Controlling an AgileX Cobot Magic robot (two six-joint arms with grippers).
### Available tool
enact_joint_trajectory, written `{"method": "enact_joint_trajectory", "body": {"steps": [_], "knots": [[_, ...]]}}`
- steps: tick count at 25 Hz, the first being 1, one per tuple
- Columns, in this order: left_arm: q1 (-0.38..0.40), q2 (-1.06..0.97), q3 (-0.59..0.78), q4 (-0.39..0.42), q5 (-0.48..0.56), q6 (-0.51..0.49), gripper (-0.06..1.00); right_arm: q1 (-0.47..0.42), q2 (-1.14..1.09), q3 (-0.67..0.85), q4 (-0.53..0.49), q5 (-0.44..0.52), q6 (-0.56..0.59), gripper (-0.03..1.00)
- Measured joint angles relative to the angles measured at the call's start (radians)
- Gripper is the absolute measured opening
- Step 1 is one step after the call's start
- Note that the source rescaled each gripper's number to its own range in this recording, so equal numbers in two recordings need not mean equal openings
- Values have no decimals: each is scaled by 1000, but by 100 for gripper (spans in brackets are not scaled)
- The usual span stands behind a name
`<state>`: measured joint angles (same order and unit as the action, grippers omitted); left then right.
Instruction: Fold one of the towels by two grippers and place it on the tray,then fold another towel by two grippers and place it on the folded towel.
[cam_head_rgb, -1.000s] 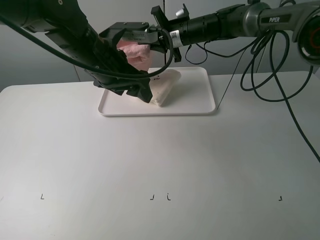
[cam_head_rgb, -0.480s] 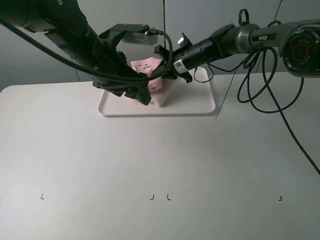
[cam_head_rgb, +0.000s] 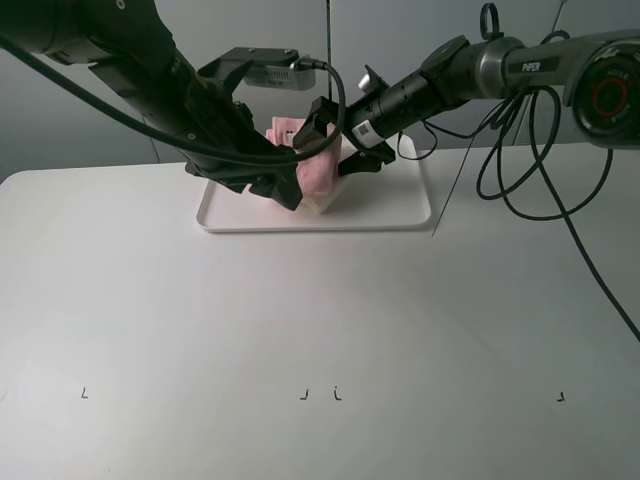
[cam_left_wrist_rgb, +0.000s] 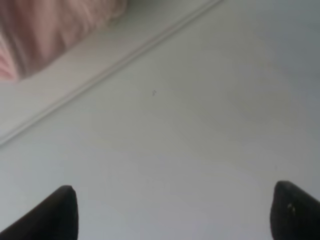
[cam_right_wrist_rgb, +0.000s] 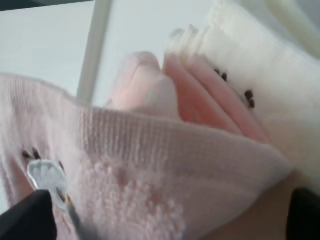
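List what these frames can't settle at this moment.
- Cream towel: mostly hidden in the exterior high view by the left arm and pink towel; how squarely they stack is unclear.
- Left gripper: visible beside the pink towel in the high view; the left wrist view shows only two fingertips over bare table, cut off by the edge.
- Right gripper: the right wrist view is filled with blurred pink towel, so contact is unclear.
- Tray: left part covered.

Left arm (cam_head_rgb: 190, 110) hides the tray's (cam_head_rgb: 390, 215) far-left corner; cream towel (cam_head_rgb: 318, 205) mostly covered by pink towel (cam_head_rgb: 312, 172); left wrist view blurred.
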<state>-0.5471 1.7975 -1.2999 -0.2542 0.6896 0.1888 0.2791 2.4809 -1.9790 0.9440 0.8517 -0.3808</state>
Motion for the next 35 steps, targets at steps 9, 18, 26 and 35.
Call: {"method": "enact_joint_trajectory", "body": {"steps": [9,18,26,35], "knots": [[0,0,0,0,2,0,99,0,-208,0,-392,20,132,100],[68,-90,2,-2,0,-34,99,0,-381,32,-624,160,232,100],[369,-447,290,13,-10,-30,99,0,-792,525,-724,31,252,100],[517,-910,496,22,4,-2,99,0,-1373,995,-788,23,261,100]]}}
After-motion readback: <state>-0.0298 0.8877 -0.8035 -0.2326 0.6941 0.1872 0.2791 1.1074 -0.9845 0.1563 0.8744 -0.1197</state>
